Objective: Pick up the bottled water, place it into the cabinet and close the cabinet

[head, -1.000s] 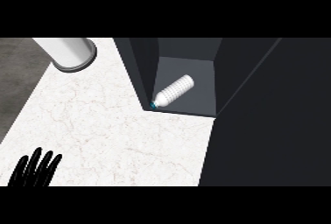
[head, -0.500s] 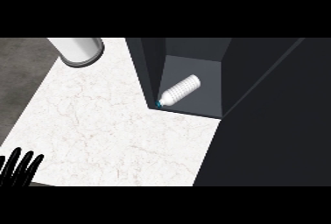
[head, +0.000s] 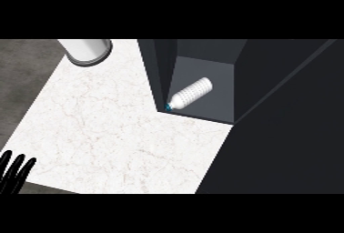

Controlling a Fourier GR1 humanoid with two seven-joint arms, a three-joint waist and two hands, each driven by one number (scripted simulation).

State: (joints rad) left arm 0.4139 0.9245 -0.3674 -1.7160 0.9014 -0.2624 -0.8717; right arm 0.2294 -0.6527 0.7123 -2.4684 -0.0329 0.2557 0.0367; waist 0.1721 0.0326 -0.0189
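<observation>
The bottled water (head: 190,93) lies on its side on the floor of the dark cabinet (head: 208,104), its blue cap at the front edge near the cabinet's left wall. A large dark panel, the cabinet's door (head: 289,127), fills the right of the view and covers the cabinet's right part. My left hand (head: 15,169) shows at the lower left edge, fingers straight and up, holding nothing, far from the bottle. My right hand does not show.
A white-and-grey cylinder (head: 85,50) stands at the counter's back left corner. The white marble counter (head: 121,136) ends at a grey floor strip on the left and at a front edge below.
The view has shifted, so the cabinet and bottle sit further right. My left hand has slid toward the lower left edge. The dark door panel still covers much of the right side.
</observation>
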